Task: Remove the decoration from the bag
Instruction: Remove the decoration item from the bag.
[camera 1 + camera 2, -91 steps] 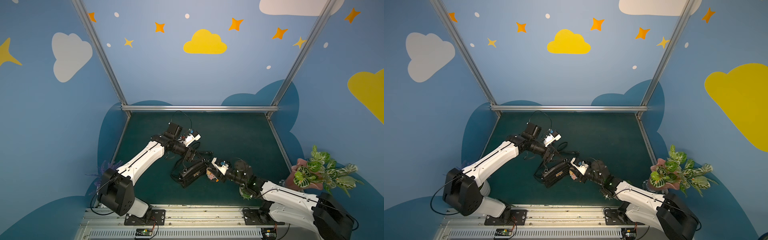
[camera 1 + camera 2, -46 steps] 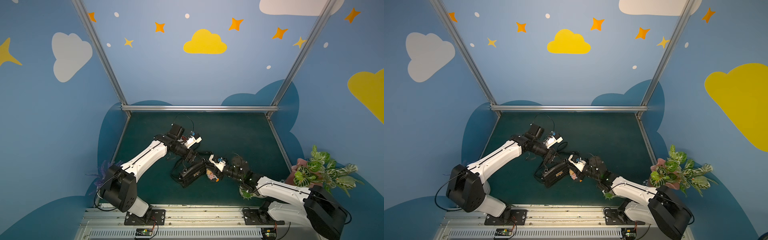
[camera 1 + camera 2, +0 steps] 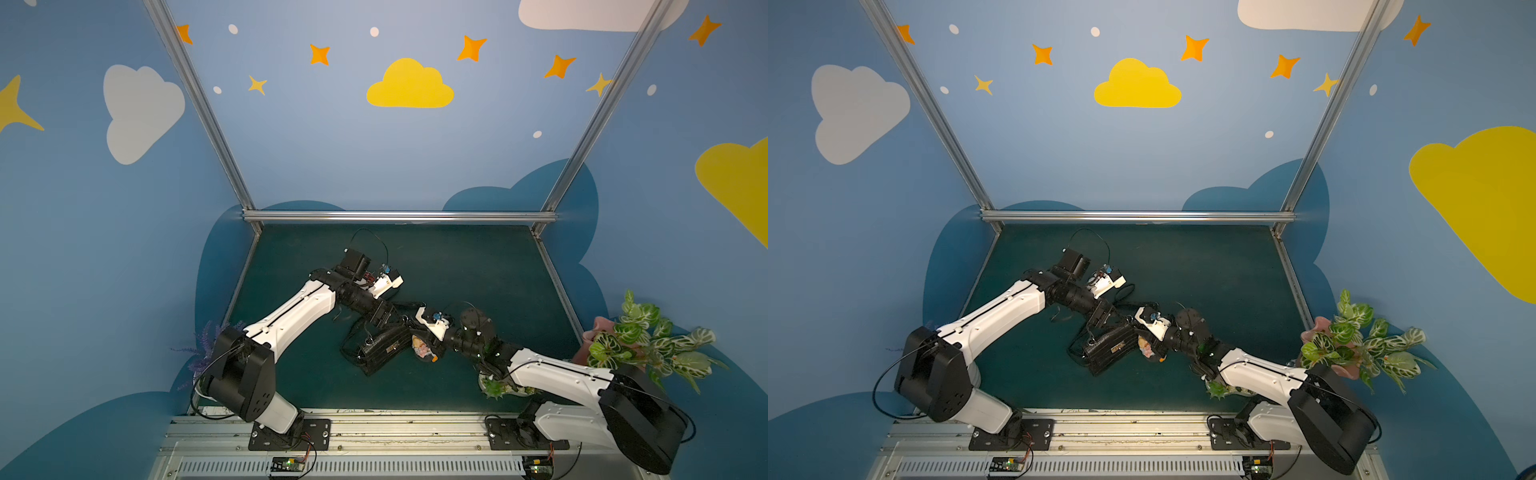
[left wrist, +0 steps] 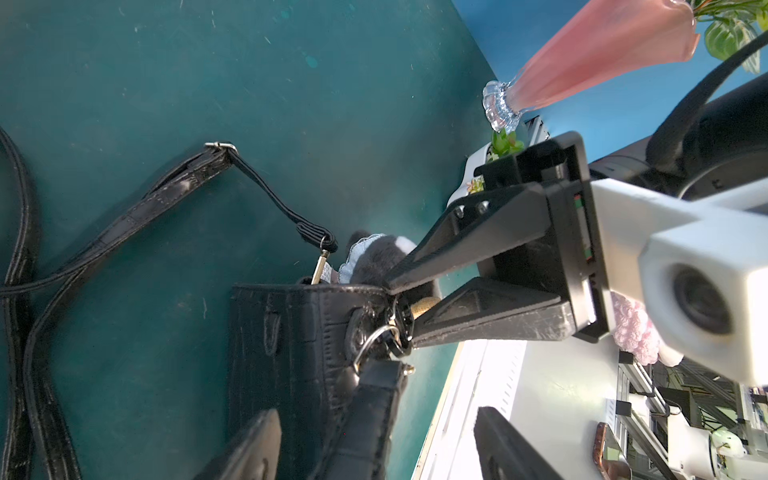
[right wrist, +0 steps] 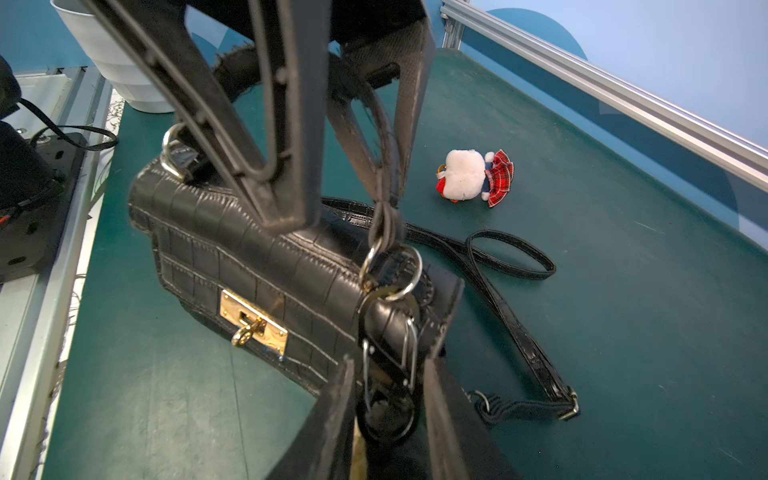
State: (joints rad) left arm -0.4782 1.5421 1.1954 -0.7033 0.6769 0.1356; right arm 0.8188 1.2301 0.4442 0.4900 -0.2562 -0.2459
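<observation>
The black crocodile-textured bag [image 3: 380, 349] [image 3: 1108, 347] lies on the green mat, gold clasp [image 5: 253, 322] facing up. The decoration [image 3: 422, 348] [image 3: 1147, 347], a pale doll with blond hair and pink, hangs at the bag's right end from a metal clip [image 5: 388, 357]. My right gripper [image 5: 390, 368] [image 3: 411, 332] is open, with its fingers narrowly on either side of that clip and small gaps showing. My left gripper [image 4: 378, 415] [image 3: 392, 322] is open and straddles the bag's short handle [image 4: 365, 411] without pressing it. A white plush charm in a red plaid skirt [image 5: 473, 178] lies loose on the mat beyond the bag.
The bag's long strap [image 5: 498, 291] loops over the mat behind it. A pink vase of green leaves [image 3: 602, 336] stands off the right edge. A small white pot [image 3: 496, 384] sits under my right arm, and purple flowers [image 3: 203, 353] are at the front left. A metal rail [image 3: 399, 216] bounds the back.
My right arm has pushed left toward the bag's end and its jaws have narrowed around the clip. The left gripper has closed slightly over the handle.
</observation>
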